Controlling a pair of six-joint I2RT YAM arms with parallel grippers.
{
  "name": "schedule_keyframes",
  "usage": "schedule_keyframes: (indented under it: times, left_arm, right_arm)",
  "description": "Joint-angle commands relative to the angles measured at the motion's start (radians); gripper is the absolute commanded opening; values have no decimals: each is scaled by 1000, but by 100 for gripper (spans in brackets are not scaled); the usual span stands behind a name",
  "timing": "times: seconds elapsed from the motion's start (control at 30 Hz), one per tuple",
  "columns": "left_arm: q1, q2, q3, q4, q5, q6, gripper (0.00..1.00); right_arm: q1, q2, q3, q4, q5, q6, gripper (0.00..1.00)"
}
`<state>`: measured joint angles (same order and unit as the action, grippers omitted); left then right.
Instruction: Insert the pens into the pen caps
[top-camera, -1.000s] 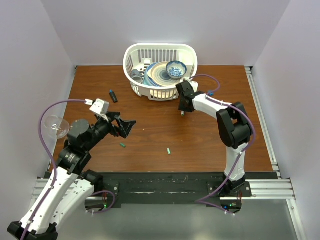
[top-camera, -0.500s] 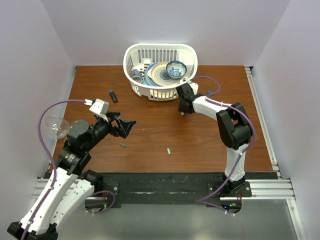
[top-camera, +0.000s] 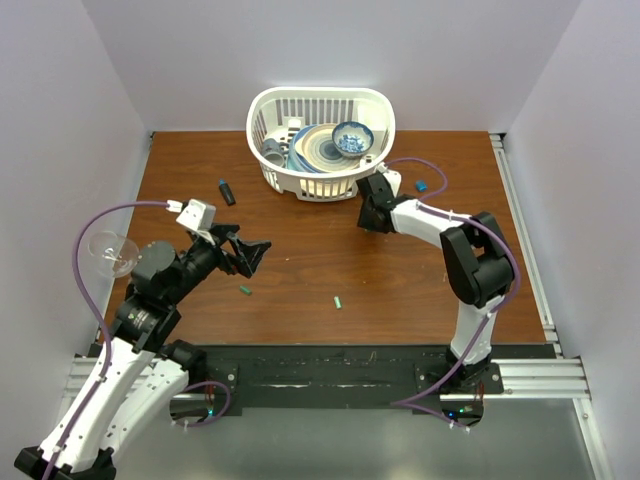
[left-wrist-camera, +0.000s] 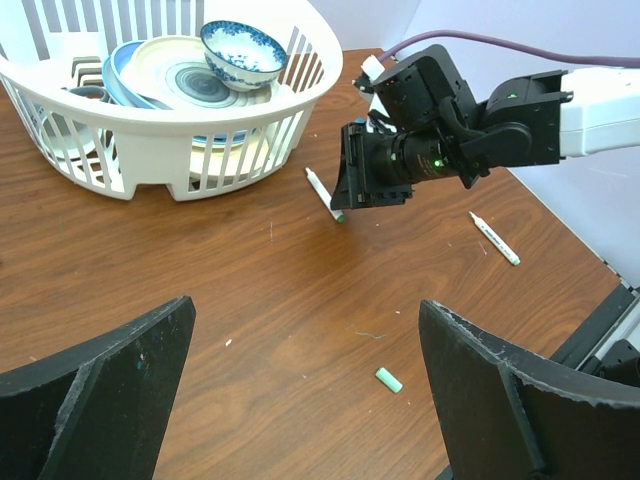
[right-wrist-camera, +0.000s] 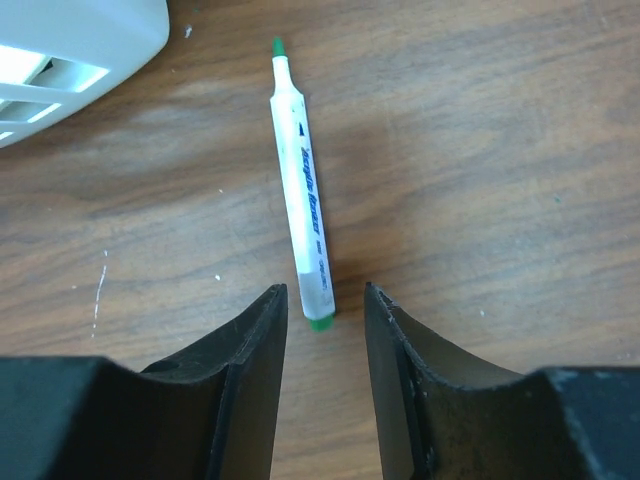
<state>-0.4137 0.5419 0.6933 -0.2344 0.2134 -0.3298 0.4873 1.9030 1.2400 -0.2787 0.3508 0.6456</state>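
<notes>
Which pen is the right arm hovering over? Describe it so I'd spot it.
Find the white dish basket. Near its front corner a white, green-tipped pen lies flat, just under the open right pincer. The other pen lies alone, farther from the basket.

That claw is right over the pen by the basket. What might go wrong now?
The right claw hangs over just one end of the thin white marker pen; pinched there, the pen may tilt or slip out. It also lies near the white plastic basket, so a nudge could roll it against that.
</notes>
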Motion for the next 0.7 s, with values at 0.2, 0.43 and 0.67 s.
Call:
schedule_keyframes:
  times: [0.2, 0.43, 0.67]
  left_arm:
    - [-2, -11, 9, 12, 7, 6, 99]
    - [-2, -7, 11, 6, 0, 5, 98]
    - [-2, 15, 8, -6, -26, -66, 86]
  right_arm:
    - [5, 53, 22, 10, 50, -3, 33]
    - [7, -21, -45, -7, 60, -9, 16]
    - [16, -249, -282, 59, -59, -27, 13]
